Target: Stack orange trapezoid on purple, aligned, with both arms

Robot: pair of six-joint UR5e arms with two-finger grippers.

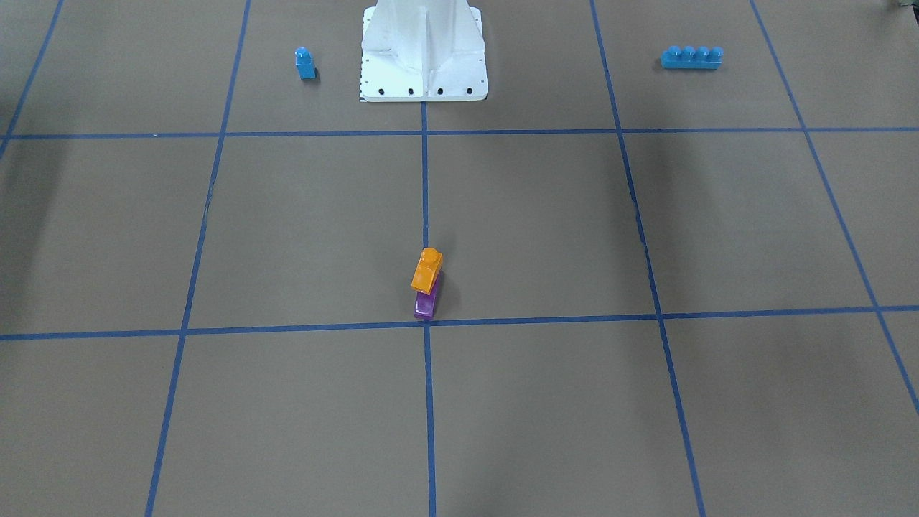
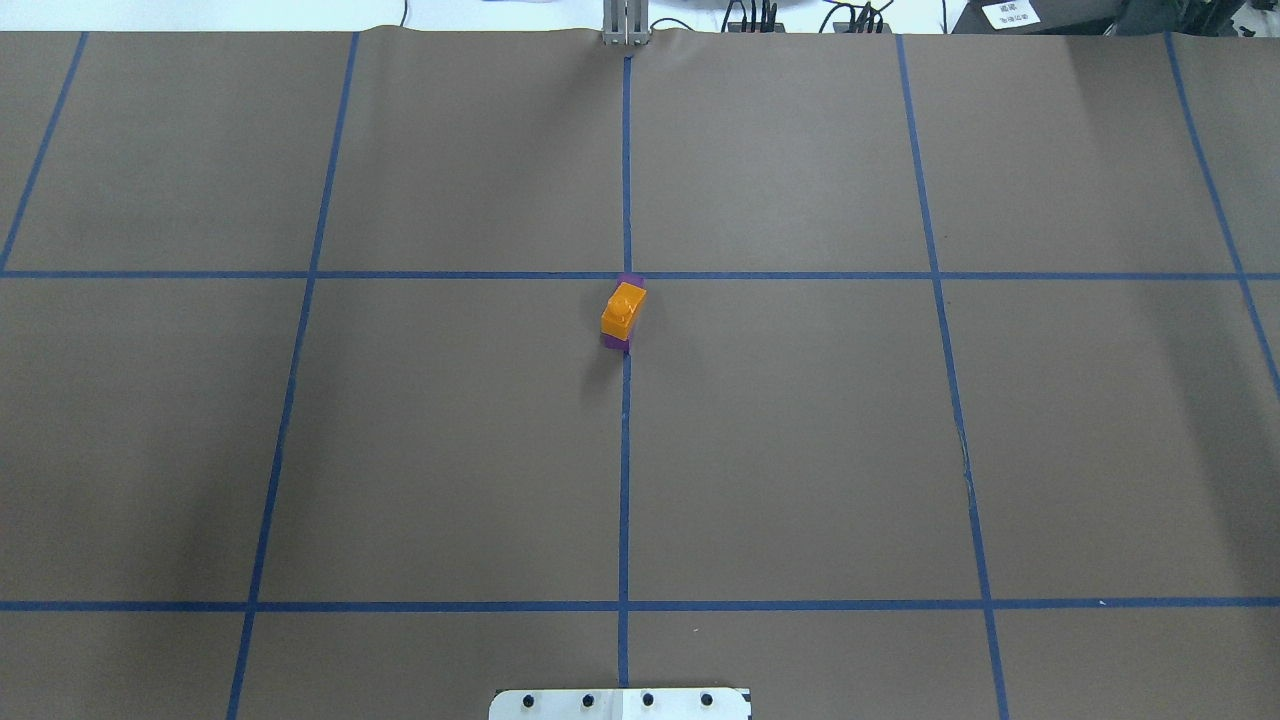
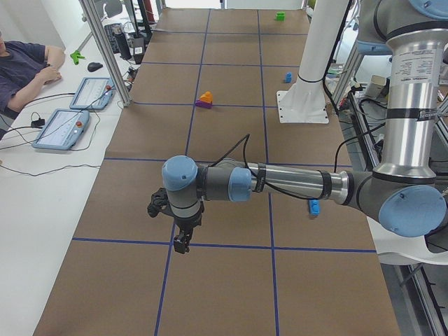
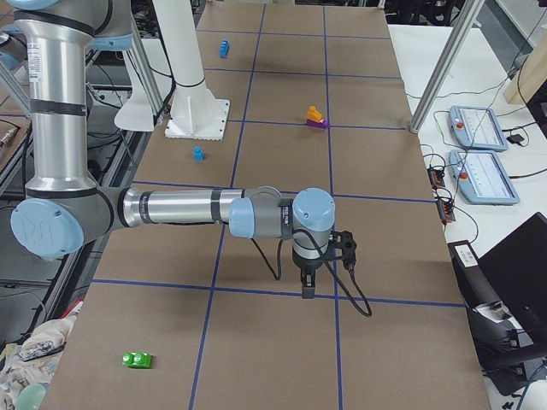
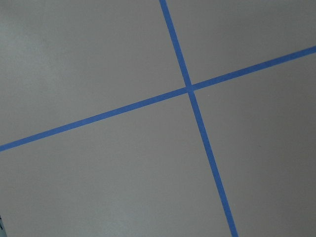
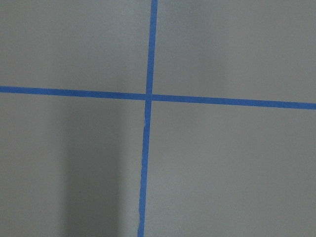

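The orange trapezoid [image 1: 427,271] sits on top of the purple block [image 1: 426,304] at the table's middle, on a blue tape line. From overhead the orange [image 2: 623,310] covers most of the purple [image 2: 614,343], turned slightly askew. Neither gripper touches them. My left gripper [image 3: 182,242] shows only in the exterior left view, well above the table far from the stack [image 3: 205,100]. My right gripper [image 4: 308,288] shows only in the exterior right view, also far from the stack [image 4: 315,117]. I cannot tell whether either is open or shut. Both wrist views show only tape lines.
A white pedestal [image 1: 423,54] stands at the robot's base. A small blue block [image 1: 305,63] and a long blue brick [image 1: 691,57] lie beside it. A green block [image 4: 137,360] lies near the right end. An operator [image 3: 24,66] sits by control tablets [image 3: 63,129].
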